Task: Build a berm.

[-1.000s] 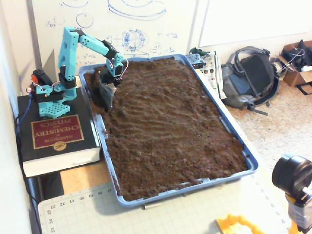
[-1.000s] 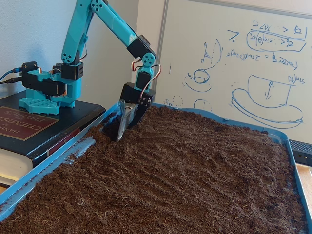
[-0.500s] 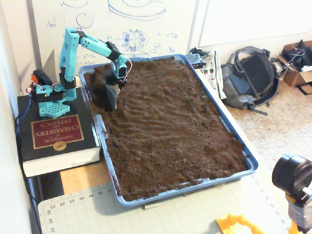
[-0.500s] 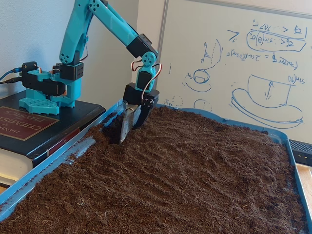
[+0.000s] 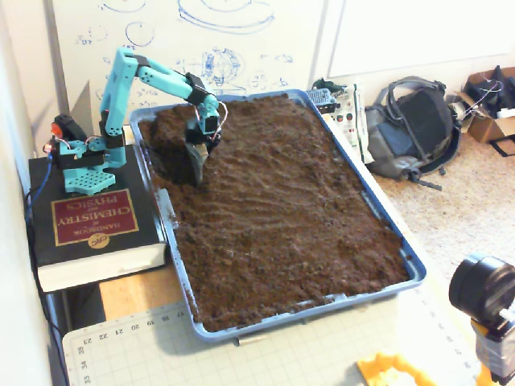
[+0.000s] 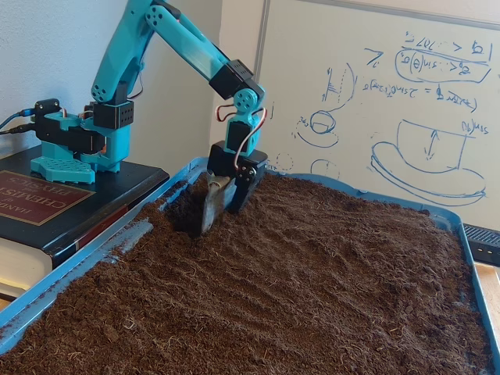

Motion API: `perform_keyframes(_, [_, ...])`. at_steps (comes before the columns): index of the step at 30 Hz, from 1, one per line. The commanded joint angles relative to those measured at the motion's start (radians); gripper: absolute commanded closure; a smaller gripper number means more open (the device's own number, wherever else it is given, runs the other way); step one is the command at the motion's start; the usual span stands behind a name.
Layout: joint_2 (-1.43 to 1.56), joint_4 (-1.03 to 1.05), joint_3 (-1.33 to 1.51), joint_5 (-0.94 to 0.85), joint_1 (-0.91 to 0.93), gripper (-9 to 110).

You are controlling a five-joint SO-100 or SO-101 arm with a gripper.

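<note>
Soil (image 5: 282,217) fills the blue tray (image 5: 412,269) in a fixed view; the gripper (image 5: 196,163), tip down, stands near the far left corner, the flat rippled bed spreading rightward and toward the camera. No distinct berm shows; the soil dips into a dark hollow near that corner. In the other fixed view the gripper (image 6: 212,215) digs into the soil (image 6: 312,289); its fingers sit close together, though whether they meet cannot be told.
</note>
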Motion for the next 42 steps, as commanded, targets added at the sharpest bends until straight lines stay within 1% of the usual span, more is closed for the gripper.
perform_keyframes(1, [-0.072, -0.023, -0.23, -0.006, 0.029, 101])
perform_keyframes(7, [-0.179, -0.023, -0.391, -0.006, 0.028, 101])
perform_keyframes(14, [-0.172, -0.021, -0.44, -0.006, 0.029, 101])
perform_keyframes(37, [0.1, -0.006, -0.417, 0.009, 0.029, 101])
perform_keyframes(42, [0.195, 0.061, -0.36, 0.005, 0.029, 101])
